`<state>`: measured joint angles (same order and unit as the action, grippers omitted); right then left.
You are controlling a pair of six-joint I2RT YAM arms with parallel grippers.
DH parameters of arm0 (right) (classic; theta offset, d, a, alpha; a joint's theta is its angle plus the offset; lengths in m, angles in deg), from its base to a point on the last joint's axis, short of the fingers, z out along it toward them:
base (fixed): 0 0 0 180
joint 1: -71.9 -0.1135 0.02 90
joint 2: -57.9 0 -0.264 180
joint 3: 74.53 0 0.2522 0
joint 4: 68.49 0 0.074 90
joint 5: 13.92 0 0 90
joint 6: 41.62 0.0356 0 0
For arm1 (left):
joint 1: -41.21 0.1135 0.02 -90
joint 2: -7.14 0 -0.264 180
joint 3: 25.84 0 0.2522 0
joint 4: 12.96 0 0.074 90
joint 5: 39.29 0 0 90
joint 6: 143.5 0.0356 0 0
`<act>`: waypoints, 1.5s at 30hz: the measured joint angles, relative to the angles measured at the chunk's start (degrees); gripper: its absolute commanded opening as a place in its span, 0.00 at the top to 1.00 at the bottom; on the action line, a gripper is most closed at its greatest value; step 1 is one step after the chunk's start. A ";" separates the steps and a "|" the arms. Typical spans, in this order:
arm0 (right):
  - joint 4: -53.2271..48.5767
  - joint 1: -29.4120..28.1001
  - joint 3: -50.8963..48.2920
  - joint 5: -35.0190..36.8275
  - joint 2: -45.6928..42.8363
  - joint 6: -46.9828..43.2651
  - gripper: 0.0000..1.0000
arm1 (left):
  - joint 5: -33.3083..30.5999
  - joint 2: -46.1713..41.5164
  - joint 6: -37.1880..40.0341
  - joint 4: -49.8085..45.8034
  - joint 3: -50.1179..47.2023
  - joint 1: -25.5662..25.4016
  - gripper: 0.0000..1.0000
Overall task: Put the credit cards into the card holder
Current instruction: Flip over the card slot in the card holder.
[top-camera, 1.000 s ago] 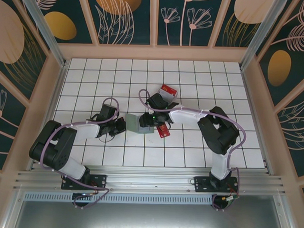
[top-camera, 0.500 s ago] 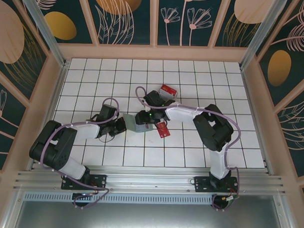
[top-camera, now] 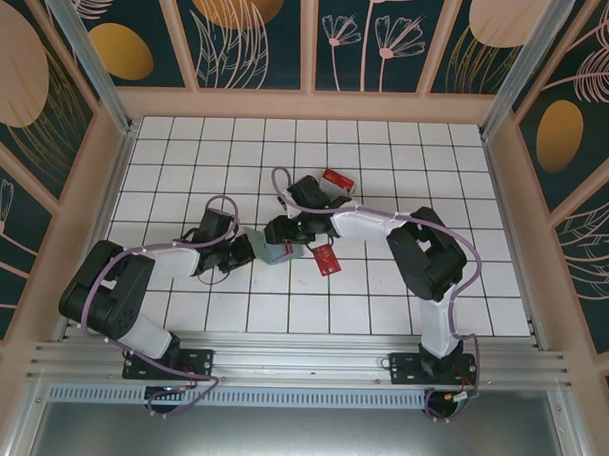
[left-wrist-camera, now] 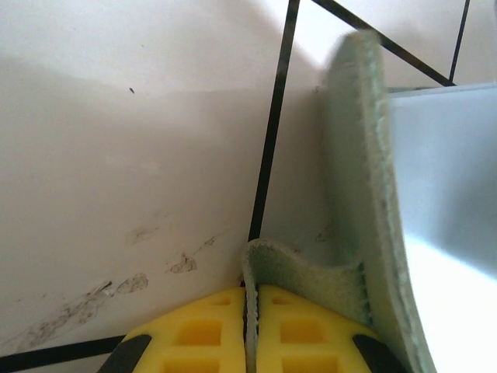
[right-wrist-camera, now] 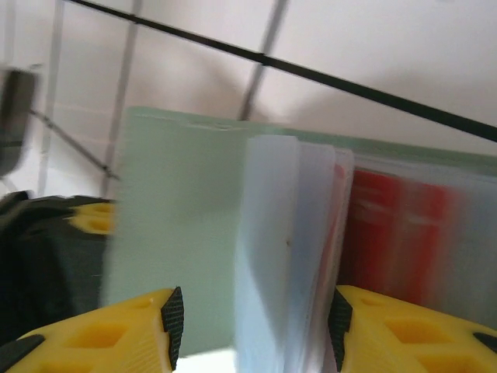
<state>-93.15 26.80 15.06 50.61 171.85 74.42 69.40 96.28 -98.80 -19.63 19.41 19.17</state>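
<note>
Wallet [top-camera: 276,254] mid-frame on table [top-camera: 187,154]; left pincer [left-wrist-camera: 250,334] clenched on its flap. Right pincer [right-wrist-camera: 252,311] released, astride clear sleeves [right-wrist-camera: 272,233]; red card [right-wrist-camera: 388,225] probably inside, blurry. Loose card [top-camera: 326,259] just right of wallet, second card [top-camera: 336,177] higher up.

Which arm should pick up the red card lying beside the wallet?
Right. The right gripper is open, and the red card lies just on that side of the card holder. The left gripper is shut on the holder's edge, so it is busy.
</note>
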 measured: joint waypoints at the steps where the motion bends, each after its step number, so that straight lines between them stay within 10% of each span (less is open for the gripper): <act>1: 0.48 -0.55 0.20 -0.83 0.00 0.00 0.45 | 0.04 0.02 0.00 -0.02 0.04 0.00 1.00; 14: 1.66 -2.82 0.44 -3.37 0.00 -0.04 0.45 | 0.07 0.02 0.02 -0.02 0.09 0.00 1.00; 27: 3.98 2.29 -5.07 -1.62 0.00 -0.02 0.45 | -4.42 -6.05 0.87 -6.45 0.50 -1.49 0.44; 45: 7.48 8.22 -10.43 0.11 -8.50 -0.33 0.45 | -8.79 -16.04 -0.87 -14.34 6.51 0.26 0.57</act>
<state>-85.67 35.02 4.63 50.72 163.35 74.10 60.62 80.24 -99.68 -33.96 25.92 19.43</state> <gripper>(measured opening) 0.549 0.453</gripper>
